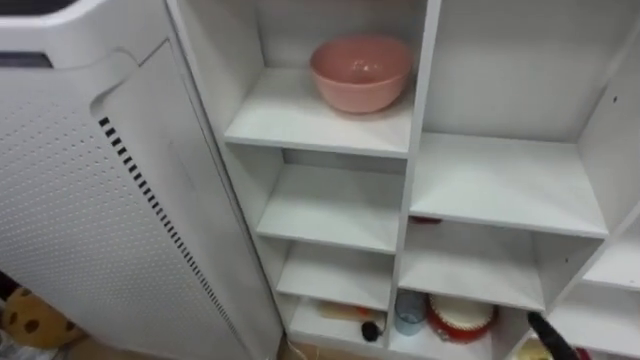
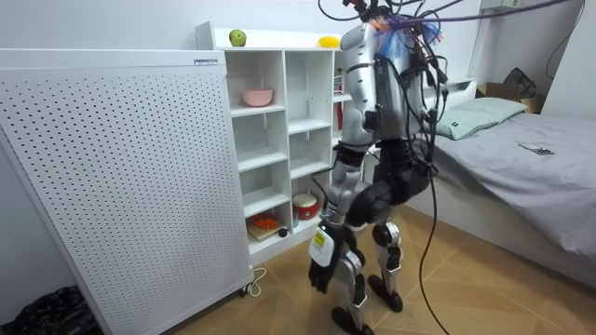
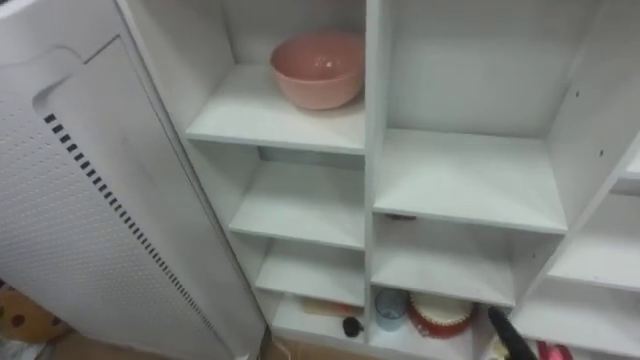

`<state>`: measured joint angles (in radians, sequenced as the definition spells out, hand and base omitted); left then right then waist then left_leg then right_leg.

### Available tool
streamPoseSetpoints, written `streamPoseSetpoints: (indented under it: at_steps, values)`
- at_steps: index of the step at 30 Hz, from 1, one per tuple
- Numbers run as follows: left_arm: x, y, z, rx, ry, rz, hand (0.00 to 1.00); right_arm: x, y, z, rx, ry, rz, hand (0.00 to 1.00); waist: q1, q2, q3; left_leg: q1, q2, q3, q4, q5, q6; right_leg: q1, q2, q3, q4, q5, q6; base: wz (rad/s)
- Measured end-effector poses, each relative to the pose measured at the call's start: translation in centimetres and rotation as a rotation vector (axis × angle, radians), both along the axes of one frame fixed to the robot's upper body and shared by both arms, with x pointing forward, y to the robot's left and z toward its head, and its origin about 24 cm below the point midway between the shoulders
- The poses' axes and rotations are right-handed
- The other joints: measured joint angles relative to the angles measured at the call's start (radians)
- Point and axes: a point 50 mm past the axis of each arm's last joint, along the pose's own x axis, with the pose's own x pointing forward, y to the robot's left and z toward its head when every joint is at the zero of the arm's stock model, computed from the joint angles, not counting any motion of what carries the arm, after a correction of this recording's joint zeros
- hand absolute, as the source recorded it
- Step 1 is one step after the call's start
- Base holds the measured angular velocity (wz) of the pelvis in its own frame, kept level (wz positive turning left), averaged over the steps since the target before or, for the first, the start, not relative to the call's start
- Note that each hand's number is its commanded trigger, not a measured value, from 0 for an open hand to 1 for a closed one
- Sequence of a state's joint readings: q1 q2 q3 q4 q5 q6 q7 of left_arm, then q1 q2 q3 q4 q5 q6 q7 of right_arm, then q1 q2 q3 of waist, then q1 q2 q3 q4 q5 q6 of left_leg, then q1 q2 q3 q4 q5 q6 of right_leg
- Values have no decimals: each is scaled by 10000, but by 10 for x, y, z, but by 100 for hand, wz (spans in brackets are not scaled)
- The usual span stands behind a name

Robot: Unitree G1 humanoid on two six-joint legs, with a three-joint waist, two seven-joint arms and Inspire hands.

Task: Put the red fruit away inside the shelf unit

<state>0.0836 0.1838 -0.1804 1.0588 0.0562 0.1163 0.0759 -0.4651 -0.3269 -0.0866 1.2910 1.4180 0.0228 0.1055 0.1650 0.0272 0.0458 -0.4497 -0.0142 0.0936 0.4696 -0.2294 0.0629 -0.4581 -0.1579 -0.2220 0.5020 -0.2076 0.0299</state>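
Your robot faces the closet [image 2: 279,140]; the green fruit [image 2: 237,38] and yellow fruit [image 2: 328,41] sit on its top at 12 o'clock, while the left hand [image 2: 321,270] hangs low with fingers loose, holding nothing. The pink bowl [image 1: 360,72] waits on a shelf.

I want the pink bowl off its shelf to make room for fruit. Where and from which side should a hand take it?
Probably by the rim nearest the shelf's open front. The pink bowl stands upright, mouth up, on the upper shelf of the left column, with walls beside and behind it. A thumb inside and fingers outside the smooth round wall should hold better than a grip round the whole bowl.
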Motion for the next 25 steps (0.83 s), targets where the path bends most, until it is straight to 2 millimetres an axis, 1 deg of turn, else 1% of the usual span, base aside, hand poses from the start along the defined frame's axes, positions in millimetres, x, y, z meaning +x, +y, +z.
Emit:
streamPoseSetpoints:
  at_steps: [1,2,3,4,5,6,7,8,9,10,11,13,14,16,18,19,21,23,25]
  values:
    - [-1,1,0,-2,-53,136,0,-12,0,-10,-210,349,288,0,-103,-26,0,451,12,-5,-398,58,-31,464,97,-15,-425,77,25,0]
    - [-1,2,0,-1,-83,192,0,-19,1,-15,-299,581,435,0,-146,-48,-9,680,16,-7,-583,80,-50,699,153,-16,-622,110,41,0]
    - [-1,3,0,37,-117,255,0,-30,4,-24,-501,1021,818,0,-273,-82,-25,1042,29,-25,-869,102,-85,1085,231,-43,-980,155,61,0]
    - [-1,4,0,58,-216,311,0,-42,6,-33,-716,1461,1218,0,-446,-125,-46,1347,34,-60,-1085,118,-106,1419,264,-135,-1245,170,73,7]
    - [0,5,1,55,-308,396,0,-49,7,-37,-852,1696,1436,0,-521,-138,-54,1484,32,-113,-1174,122,-112,1590,270,-221,-1352,172,79,10]
    - [1,7,2,156,-498,536,0,-67,8,-47,-1168,2349,1979,0,-575,-237,-115,1783,27,-127,-1405,129,-129,1896,322,-283,-1580,182,97,7]
    - [1,8,2,250,-586,582,0,-77,9,-53,-1276,2689,2258,0,-593,-297,-152,1941,20,-120,-1514,130,-135,2045,364,-286,-1693,192,111,6]
    - [2,10,3,367,-770,748,0,-94,13,-63,-1336,3270,2621,0,-656,-391,-203,2224,20,-117,-1679,140,-152,2361,416,-318,-1899,200,117,4]
    - [0,11,3,437,-877,862,0,-110,17,-70,-1363,3741,2902,0,-819,-497,-272,2466,16,-124,-1785,145,-160,2658,450,-315,-2116,202,121,0]
    - [-4,12,3,430,-909,996,0,-126,19,-77,-1381,4204,3196,0,-898,-561,-305,2883,15,-126,-2018,149,-165,3099,506,-309,-2441,232,169,0]
    - [-6,12,3,433,-910,1015,0,-134,19,-79,-1398,4435,3328,0,-951,-588,-322,3074,16,-121,-2107,149,-166,3302,529,-311,-2567,243,183,-5]
    - [-11,14,3,602,-883,1123,0,-159,24,-88,-1338,5096,3693,0,-1111,-708,-393,3669,20,-61,-2372,148,-166,3884,589,-267,-2858,251,198,-9]
    - [-11,15,3,610,-915,1210,0,-165,25,-90,-1353,5288,3863,0,-1119,-736,-400,3793,24,-29,-2417,149,-166,3996,603,-241,-2902,254,200,-17]
    - [-14,18,3,707,-1020,1694,0,-188,33,-97,-1448,6057,4636,0,-1122,-800,-392,4442,34,10,-2740,144,-174,4590,672,-180,-3249,269,217,-17]
    - [-17,21,3,880,-992,1989,0,-200,42,-101,-1420,6421,5165,0,-1178,-809,-391,4737,62,16,-2827,114,-225,4877,727,-130,-3369,271,219,-10]
    - [-19,22,3,918,-951,2153,0,-205,47,-103,-1424,6586,5485,0,-1306,-793,-392,4829,65,20,-2830,113,-226,5001,728,-146,-3373,271,219,0]
    - [-23,23,2,924,-920,2405,0,-210,52,-105,-1477,6773,5903,0,-1380,-757,-383,4981,68,100,-2848,112,-228,5126,728,-118,-3388,271,219,-5]
    - [-27,24,2,935,-882,2756,0,-212,53,-105,-1666,6915,6379,0,-1362,-732,-388,5043,72,172,-2891,110,-230,5129,735,1,-3385,271,220,-17]
    - [-31,24,1,926,-749,3086,0,-215,54,-106,-1935,7126,6963,0,-1369,-685,-383,5151,114,271,-3027,72,-296,5143,776,20,-3353,271,220,-3]
